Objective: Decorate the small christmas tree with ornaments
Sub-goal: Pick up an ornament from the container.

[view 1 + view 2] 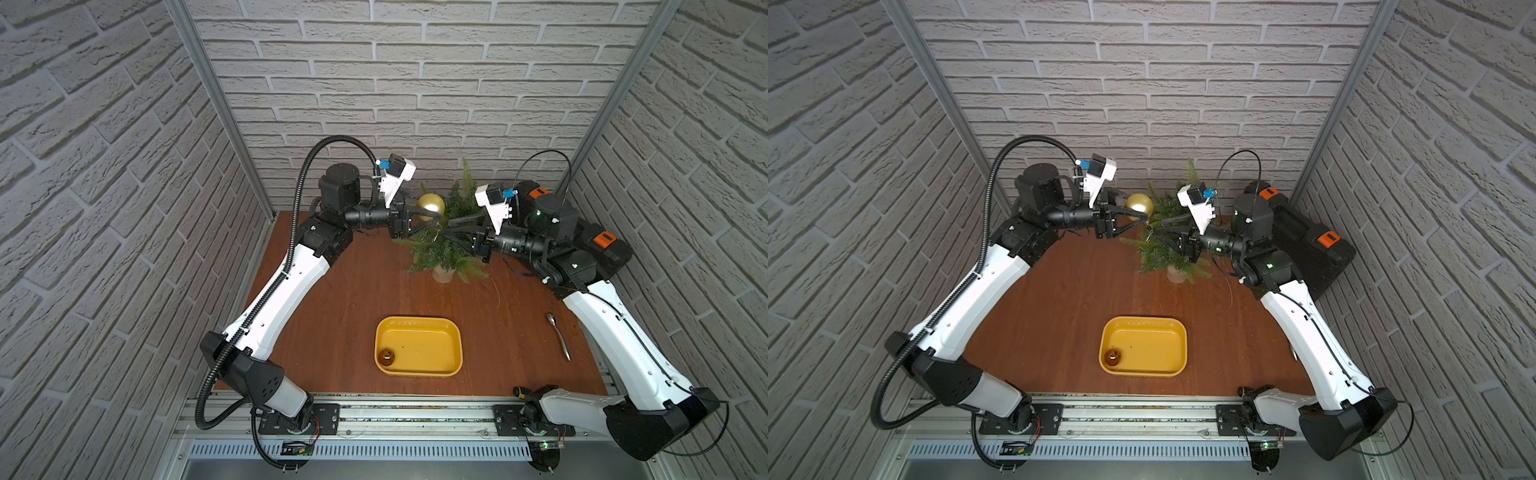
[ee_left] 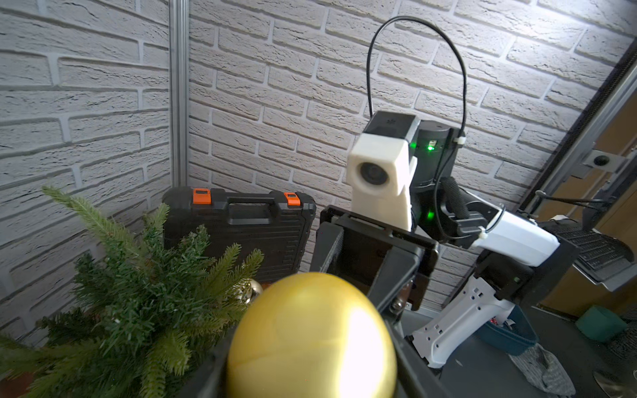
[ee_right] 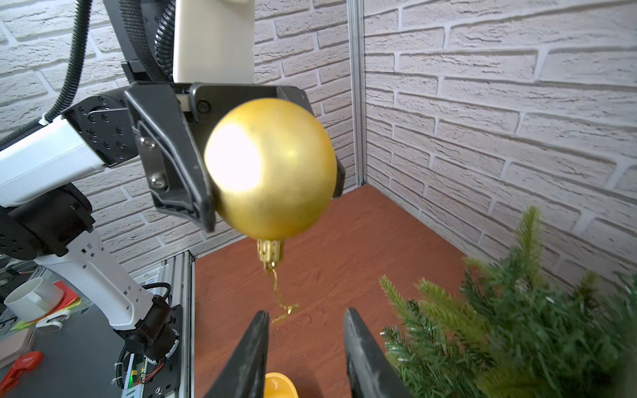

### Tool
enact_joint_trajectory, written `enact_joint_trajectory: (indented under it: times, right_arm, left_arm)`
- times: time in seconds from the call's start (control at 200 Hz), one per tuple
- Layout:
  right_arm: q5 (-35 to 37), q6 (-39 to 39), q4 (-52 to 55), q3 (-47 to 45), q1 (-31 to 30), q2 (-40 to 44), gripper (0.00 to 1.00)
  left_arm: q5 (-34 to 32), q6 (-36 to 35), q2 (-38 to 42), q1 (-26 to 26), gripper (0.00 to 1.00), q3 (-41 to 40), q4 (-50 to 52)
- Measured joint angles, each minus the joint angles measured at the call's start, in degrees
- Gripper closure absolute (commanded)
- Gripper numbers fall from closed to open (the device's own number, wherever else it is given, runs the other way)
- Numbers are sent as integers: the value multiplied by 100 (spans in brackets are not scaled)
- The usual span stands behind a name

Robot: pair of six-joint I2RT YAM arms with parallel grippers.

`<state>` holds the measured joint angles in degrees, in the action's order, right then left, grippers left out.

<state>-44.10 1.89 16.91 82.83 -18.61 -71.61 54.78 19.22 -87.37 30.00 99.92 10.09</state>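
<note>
1. My left gripper [image 3: 272, 206] is clamped on the matte gold ball [image 1: 431, 204], one finger on each side. The ball's cap [image 3: 270, 251] points down and its gold hanging loop [image 3: 281, 296] dangles free.
2. The ball hangs in the air just beside the upper fronds of the small christmas tree [image 1: 444, 249], on the left arm's side of it, clear of the wooden table [image 1: 332, 311].
3. My right gripper [image 3: 306, 330] reaches in across the tree's fronds from the opposite side. Its fingers [image 3: 360, 348] are spread, with bare space between them. The loop's end hangs right at the fingertips, and I cannot tell whether it touches one.
4. The tree stands upright in its pale pot [image 1: 443, 274].
5. In the left wrist view, a shiny pale-gold ball [image 2: 253, 289] sits among the tree's fronds, half hidden by them.
6. The amber-brown ball [image 1: 386, 357] lies in a corner of the yellow tray [image 1: 419, 320], which sits in front of the tree and well apart from it.
7. A metal spoon [image 1: 559, 336] lies on the table in front of the tree, off toward the right arm's side.
8. A black tool case [image 2: 241, 220] stands beside the tree on that same side.
</note>
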Motion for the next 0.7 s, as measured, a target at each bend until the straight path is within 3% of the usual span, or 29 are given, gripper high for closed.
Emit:
enact_joint_trajectory:
  times: [0.31,0.57,0.7]
  right_arm:
    - [-37,-448,-83,52,-232,-31,71]
    - [35,-610,-59,52,-260,-116,93]
    - [214,-710,4,52,-262,-103,93]
  left_arm:
    - [68,-13,2,0,66,0,20]
    - [55,-66,2,-7,67,0,31]
    - [-44,-170,4,-20,67,0,116]
